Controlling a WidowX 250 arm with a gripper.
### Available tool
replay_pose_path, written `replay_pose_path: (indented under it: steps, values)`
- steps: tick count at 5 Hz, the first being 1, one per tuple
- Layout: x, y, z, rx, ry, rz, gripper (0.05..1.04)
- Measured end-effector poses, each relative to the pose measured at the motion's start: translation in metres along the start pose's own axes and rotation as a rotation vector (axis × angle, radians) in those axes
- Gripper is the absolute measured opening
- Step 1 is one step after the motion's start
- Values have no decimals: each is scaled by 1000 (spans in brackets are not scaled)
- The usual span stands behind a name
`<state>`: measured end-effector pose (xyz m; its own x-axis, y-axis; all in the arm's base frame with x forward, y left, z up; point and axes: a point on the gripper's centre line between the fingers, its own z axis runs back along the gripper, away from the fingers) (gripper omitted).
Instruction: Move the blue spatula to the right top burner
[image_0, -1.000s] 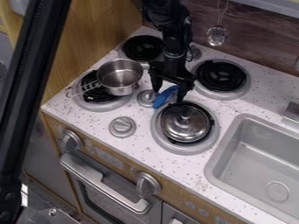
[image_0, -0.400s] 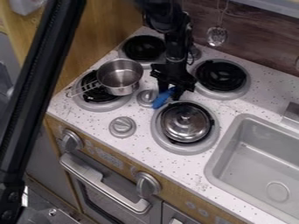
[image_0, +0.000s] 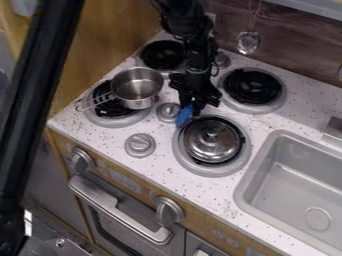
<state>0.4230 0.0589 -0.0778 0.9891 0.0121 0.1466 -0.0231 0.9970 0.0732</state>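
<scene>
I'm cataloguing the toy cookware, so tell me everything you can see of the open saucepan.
The saucepan is round, silvery and shiny, apparently metal, with straightish sides and no lid. Its mouth faces up, showing a grey inner floor. A thin, openwork wire-like handle runs from its left side, over the black coil and past the burner's edge. It sits off-centre on the front-left burner, toward that burner's right side, overlapping its pale ring. Whether it stands quite level I cannot tell.

A brown wood-grain wall (image_0: 300, 55) rises behind the speckled white worktop (image_0: 160, 175); a yellowish wooden panel (image_0: 107, 40) stands along its left edge. Below the front edge, the wooden cabinet front (image_0: 127, 167) holds a grey oven door (image_0: 123, 220). Light is soft and even.
</scene>
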Motion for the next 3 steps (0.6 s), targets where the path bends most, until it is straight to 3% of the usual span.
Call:
replay_pose_path:
  steps: [2, 3]
  values:
    - [60, -75, 30, -31, -201, -165, 268]
    - [69, -76, 15, -9, -221, -148, 267]
